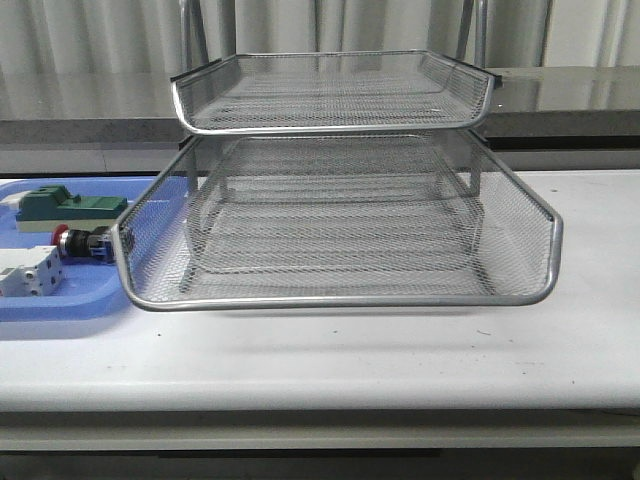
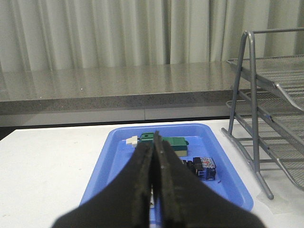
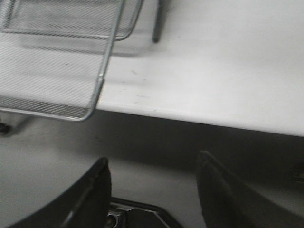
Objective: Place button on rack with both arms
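Now the button lies on its side in the blue tray, at the left of the rack and close to its lower basket. Its red head points left. A green block rests behind it in the same tray, and a white terminal block lies in front of it. All stand on the white tabletop. The left pincer is pressed together and holds nothing; it hangs in front of the tray. The right pincer is partly open and empty, off the tabletop edge, near the rack corner.
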Robot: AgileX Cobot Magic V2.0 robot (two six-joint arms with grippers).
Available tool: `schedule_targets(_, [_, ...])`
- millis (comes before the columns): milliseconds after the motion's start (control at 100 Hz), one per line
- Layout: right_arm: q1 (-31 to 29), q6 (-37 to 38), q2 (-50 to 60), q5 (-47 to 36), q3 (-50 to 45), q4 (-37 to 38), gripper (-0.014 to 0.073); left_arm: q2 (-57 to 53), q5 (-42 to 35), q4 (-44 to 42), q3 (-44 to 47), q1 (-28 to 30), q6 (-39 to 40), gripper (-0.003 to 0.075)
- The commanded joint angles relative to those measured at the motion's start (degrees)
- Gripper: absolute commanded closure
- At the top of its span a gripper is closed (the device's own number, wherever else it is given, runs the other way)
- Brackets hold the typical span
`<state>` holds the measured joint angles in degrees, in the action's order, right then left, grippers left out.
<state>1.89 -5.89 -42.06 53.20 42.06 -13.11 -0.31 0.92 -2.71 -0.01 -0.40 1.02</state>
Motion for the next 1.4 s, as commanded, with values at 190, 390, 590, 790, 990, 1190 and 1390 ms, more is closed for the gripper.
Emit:
schedule_targets(190, [-0.2, 4.5, 12.0, 1.3, 2.7, 9.8, 0.0184, -1.9, -4.3, 0.2, 2.7, 0.1, 0.4, 0.0740])
schedule_targets(390, [-0.2, 4.5, 16.3, 3.4, 2.7, 9.8, 0.0358, -1.9, -4.3, 0.2, 2.7, 0.1, 0.4, 0.0740])
schedule_targets(590, [-0.2, 4.5, 16.6, 4.1, 2.7, 9.8, 0.0668, -1.9, -4.3, 0.2, 2.7, 0.1, 0.4, 0.0740])
schedule_targets(790, [-0.2, 4.5, 16.6, 4.1, 2.7, 9.8, 0.0664, -1.9, -4.3, 0.2, 2.7, 0.1, 0.4, 0.0740])
schedule_targets(990, [-0.2, 4.5, 16.6, 4.1, 2.7, 9.6, 0.0664, -1.9, -4.3, 0.2, 2.7, 0.1, 0.4, 0.0740])
schedule_targets(1190, [-0.2, 4.5, 16.6, 4.1, 2.7, 9.6, 0.0664, -1.9, -4.3, 0.2, 2.7, 0.1, 0.4, 0.0740])
schedule_targets(1390, [-0.2, 4.5, 16.6, 4.1, 2.7, 9.6, 0.0664, -1.9, -4.3, 0.2, 2.7, 0.1, 0.4, 0.0740])
